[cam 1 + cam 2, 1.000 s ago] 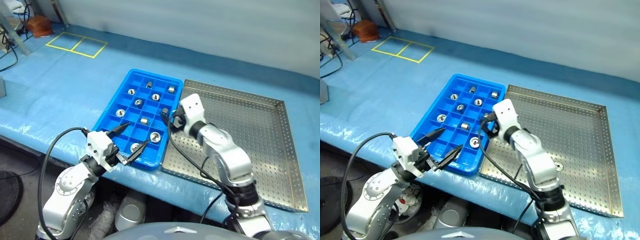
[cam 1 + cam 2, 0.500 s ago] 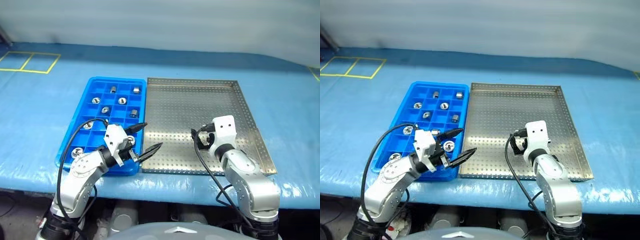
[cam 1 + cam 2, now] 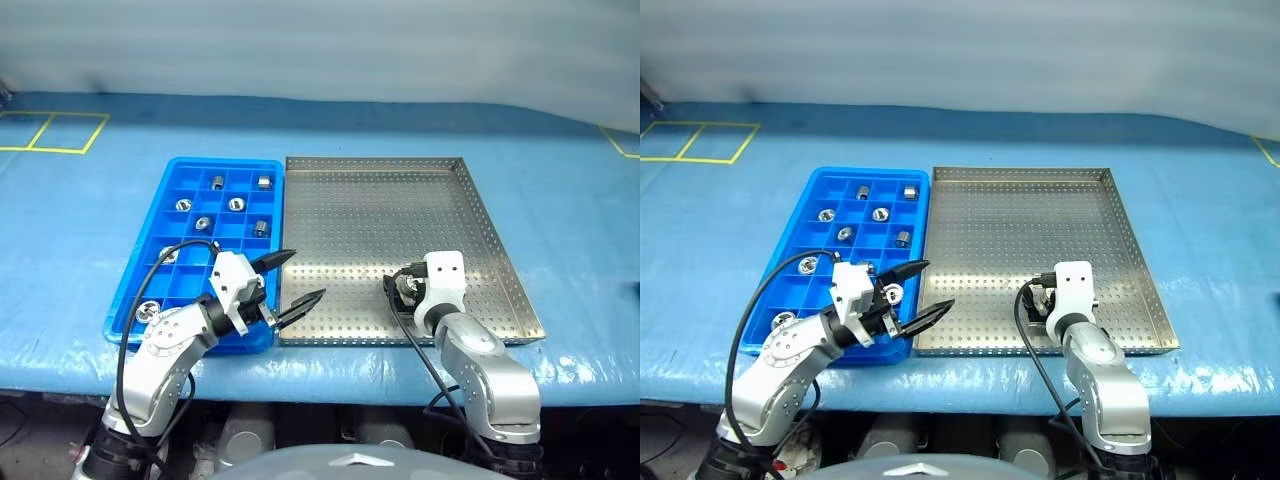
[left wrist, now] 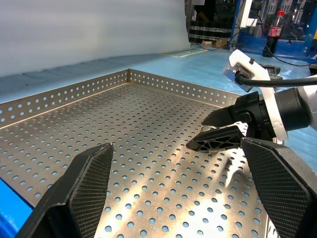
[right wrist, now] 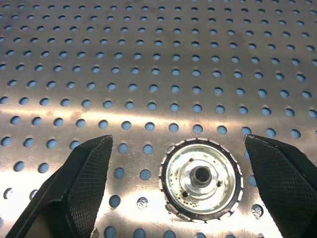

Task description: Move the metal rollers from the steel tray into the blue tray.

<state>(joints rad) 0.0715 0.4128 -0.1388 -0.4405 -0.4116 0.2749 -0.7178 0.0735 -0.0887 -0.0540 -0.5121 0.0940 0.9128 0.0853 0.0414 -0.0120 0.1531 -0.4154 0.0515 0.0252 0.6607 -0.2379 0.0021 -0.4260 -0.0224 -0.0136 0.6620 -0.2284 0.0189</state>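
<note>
With one metal roller left on the steel tray, I hold my right gripper above it, fingers spread wide, the roller lying flange-up between them and untouched. It sits near the tray's front rim, at about five o'clock from the tray's centre. The other rollers already rest in compartments of the blue tray, which lies at nine o'clock, touching the steel tray. My left gripper hangs released and empty over the seam between the two trays. To grasp well, I judge I should come straight down, centre the roller, and close on its rim evenly, since the smooth metal could skid on the perforated floor.
</note>
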